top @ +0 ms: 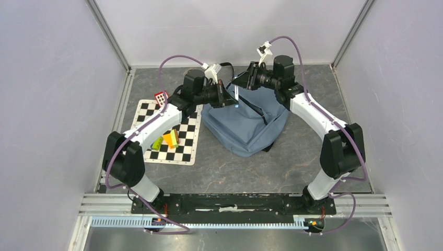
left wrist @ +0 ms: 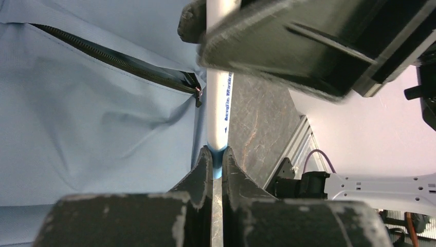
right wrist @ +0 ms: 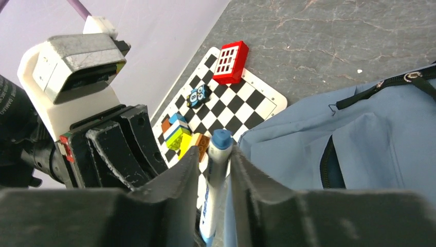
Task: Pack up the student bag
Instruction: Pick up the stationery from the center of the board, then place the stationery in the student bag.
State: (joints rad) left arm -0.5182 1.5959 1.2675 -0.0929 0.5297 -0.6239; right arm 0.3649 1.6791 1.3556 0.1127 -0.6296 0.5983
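From above, the backpack (top: 245, 125) lies on the grey table (top: 303, 157) in the centre of the frame. Just left of it is a checkered mat (top: 184, 151) with a red block (top: 161, 98) and some coloured blocks (top: 168, 140) on it. The left gripper (top: 230, 99) and the right gripper (top: 244, 81) meet over the upper edge of the backpack, a white marker (top: 236, 95) between them.

In the left wrist view, the left gripper, bottom centre, is closed on the blue end of the marker, which runs up to the right gripper at the top. The backpack fills the left side; its dark zipper (left wrist: 118, 62) crosses the upper left.

In the right wrist view, the right gripper is closing around the marker body, and the blue cap stands out above its fingers. The backpack is at the right.
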